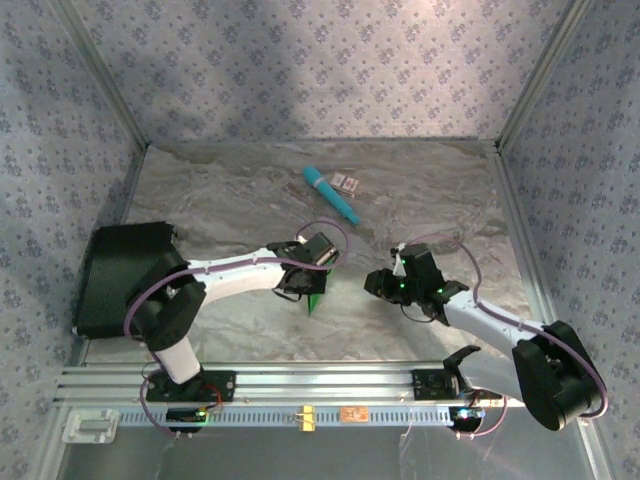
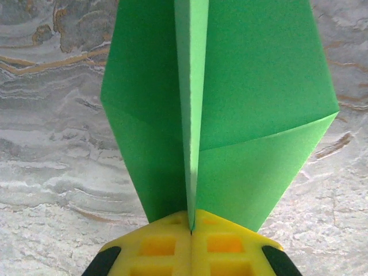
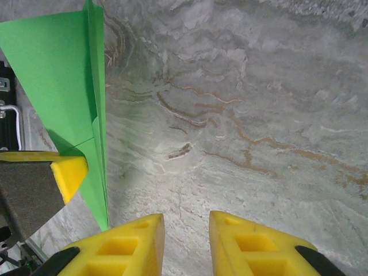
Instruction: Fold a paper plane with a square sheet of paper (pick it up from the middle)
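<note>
The left gripper (image 2: 191, 231) has its yellow fingers (image 2: 156, 246) pressed together on the foot of the centre fold of the paper plane (image 2: 259, 103), bright green; the fold rises from the pinch as a thin ridge and a creased wing flares out on either side; in the top view this gripper (image 1: 303, 287) holds the plane (image 1: 316, 301) near the middle of the marbled table (image 1: 230, 190), and whether the paper touches the surface I cannot tell; the right gripper (image 3: 187, 233) has its fingers (image 3: 135, 241) spread with nothing between them, bare table below; it sits just to the right of the plane (image 3: 52, 75), apart from it; farther back a teal stick (image 1: 331, 194) lies on the table, a small card (image 1: 347, 183) just beside it; a black case (image 1: 125, 275) sits at the left edge
</note>
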